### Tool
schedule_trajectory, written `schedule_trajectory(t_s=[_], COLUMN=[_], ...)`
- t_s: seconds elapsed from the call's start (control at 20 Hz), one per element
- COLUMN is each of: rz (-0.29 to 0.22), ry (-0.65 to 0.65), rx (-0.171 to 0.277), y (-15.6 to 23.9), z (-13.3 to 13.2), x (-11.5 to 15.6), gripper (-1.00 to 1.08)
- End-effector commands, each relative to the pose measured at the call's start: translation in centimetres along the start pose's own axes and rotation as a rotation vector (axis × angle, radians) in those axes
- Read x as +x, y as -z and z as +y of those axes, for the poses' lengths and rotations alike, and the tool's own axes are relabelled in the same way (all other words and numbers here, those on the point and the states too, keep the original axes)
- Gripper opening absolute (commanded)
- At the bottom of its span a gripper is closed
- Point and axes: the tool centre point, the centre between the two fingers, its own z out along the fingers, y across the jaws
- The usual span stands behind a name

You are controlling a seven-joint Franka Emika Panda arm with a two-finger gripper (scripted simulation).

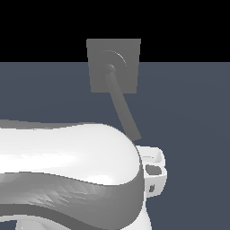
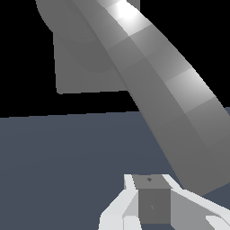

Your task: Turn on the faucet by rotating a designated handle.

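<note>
A: One handle (image 1: 122, 105) — rigid bar, smooth, looks slippery; best pushed near its free end.
B: Location, axis?
A: It runs from the faucet (image 1: 94, 67) plate's centre down toward the arm, curving slightly to the exterior view's right.
B: Gripper (image 2: 150, 204)?
A: Just beside the bar's tip; fingers' spacing can't be told.

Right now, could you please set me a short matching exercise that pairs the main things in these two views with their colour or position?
Things:
1. matte grey square plate with raised rings
2. long, narrow grey curved bar handle
3. glossy white-and-grey robot arm
4. dark blue-grey floor

Descriptions:
A. fills the lower part of the exterior view, on its left
B. runs down from the centre of the rings towards the arm
C. flat surface meeting black background at a horizon
D. stands upright at the back, crossing the horizon

Pairs: 1-D, 2-B, 3-A, 4-C
</note>
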Motion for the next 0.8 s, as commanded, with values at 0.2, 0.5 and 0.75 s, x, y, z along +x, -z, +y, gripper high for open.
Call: schedule_trajectory(t_s=[0.2,0.5,0.75], rz=[-0.007,0.000,0.006], ry=[-0.058,-0.047,-0.038], rx=[0.010,0.005,0.001], y=[0.0,-0.1,-0.1], z=[-0.7,1.4,3.1], x=[0.3,2.0,3.5], gripper=[-1.00,-1.00,-1.00])
